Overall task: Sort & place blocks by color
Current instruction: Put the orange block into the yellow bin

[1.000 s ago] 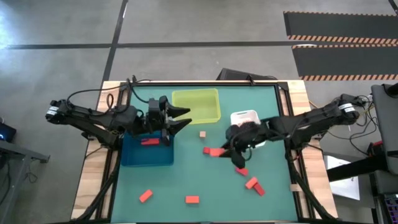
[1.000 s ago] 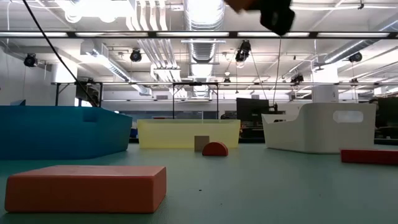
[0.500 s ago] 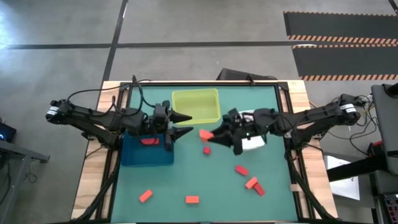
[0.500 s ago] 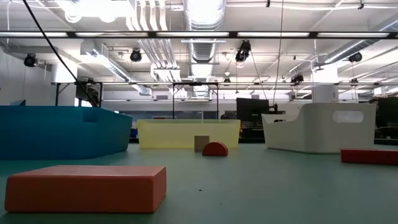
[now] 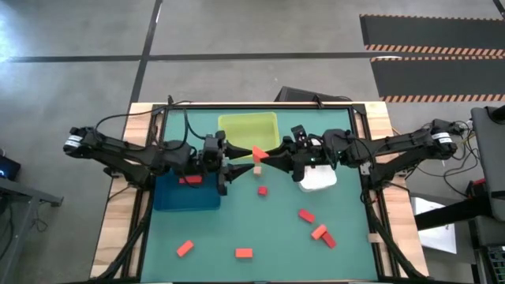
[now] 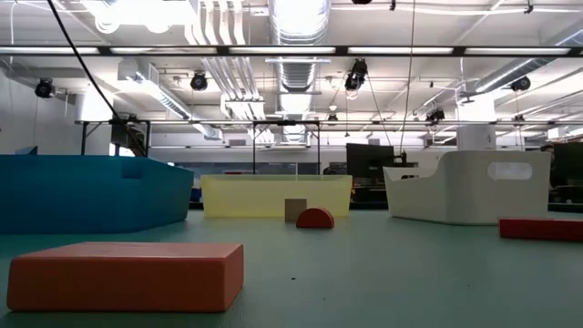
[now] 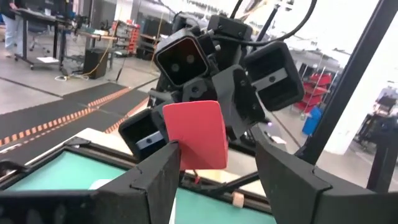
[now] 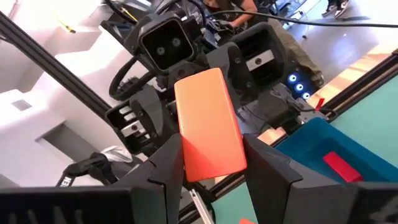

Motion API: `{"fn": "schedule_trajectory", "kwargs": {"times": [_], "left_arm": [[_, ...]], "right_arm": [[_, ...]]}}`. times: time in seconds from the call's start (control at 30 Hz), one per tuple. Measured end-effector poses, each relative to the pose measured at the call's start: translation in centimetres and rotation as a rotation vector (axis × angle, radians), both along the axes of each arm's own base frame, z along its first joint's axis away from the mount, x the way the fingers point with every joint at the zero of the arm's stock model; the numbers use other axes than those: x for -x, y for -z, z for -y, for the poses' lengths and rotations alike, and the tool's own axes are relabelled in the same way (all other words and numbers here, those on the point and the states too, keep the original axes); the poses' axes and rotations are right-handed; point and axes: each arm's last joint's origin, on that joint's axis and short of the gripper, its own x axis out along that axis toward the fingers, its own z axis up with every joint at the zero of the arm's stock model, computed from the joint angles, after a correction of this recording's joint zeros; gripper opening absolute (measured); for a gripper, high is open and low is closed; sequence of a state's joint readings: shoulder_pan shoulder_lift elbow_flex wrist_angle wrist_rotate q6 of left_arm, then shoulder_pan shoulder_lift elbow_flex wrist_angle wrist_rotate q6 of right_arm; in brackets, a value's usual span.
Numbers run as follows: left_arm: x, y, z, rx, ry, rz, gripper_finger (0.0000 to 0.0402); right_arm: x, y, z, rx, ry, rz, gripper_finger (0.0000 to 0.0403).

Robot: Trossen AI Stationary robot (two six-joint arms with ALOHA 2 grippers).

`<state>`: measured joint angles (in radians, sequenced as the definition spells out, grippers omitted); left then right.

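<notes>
High view, right tool (image 5: 267,154): at the frame's centre, just below the yellow-green tray (image 5: 248,132), its fingers closed partway on a red block (image 5: 259,153) held above the counter (image 5: 339,244).
High view, left tool (image 5: 230,157): fingers spread wide with nothing between them, pointing at the red block from the left, beside the blue tray (image 5: 186,192).
High view, blocks: a red bar (image 5: 190,180) lies inside the blue tray; a tan cube (image 5: 257,170) and a small red piece (image 5: 262,190) sit on the green mat at centre; more red blocks lie lower right (image 5: 319,232) and lower left (image 5: 185,248).
High view, white tray (image 5: 318,178): right of centre, partly under the right arm.
Low view: a red-orange bar (image 6: 125,275) fills the lower left foreground; the tan cube (image 6: 295,210) and a red half-round piece (image 6: 315,219) stand before the yellow-green tray (image 6: 276,195); neither tool shows.
Left wrist view: the empty fingers (image 7: 155,176) stand apart, framing the red block (image 7: 195,135) gripped by the other arm's tool.
Right wrist view: the red block (image 8: 209,124) is upright between this tool's fingers (image 8: 272,175); the left tool (image 8: 180,109) faces it, with the blue tray (image 8: 329,149) at lower right.
</notes>
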<state>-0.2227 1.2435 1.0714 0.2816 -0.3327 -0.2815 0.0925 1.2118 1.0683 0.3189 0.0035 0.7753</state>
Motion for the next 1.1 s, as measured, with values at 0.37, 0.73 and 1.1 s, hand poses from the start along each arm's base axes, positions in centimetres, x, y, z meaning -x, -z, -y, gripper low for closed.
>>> {"fn": "schedule_trajectory", "kwargs": {"times": [0.37,0.73,1.1], "left_arm": [[-1.1,0.3,0.1,0.021,-0.061,0.055,0.0193],[-1.5,0.6,-0.1,0.019,-0.076,0.040,0.0193],[-1.8,1.0,0.2,0.011,-0.029,0.032,0.0192]], "right_arm": [[0.0,0.0,-0.1,0.015,-0.024,-0.003,0.0128],[0.0,0.1,-0.1,0.030,-0.038,-0.003,0.0128],[-0.5,0.6,-0.3,0.023,-0.073,-0.024,0.0128]]}}
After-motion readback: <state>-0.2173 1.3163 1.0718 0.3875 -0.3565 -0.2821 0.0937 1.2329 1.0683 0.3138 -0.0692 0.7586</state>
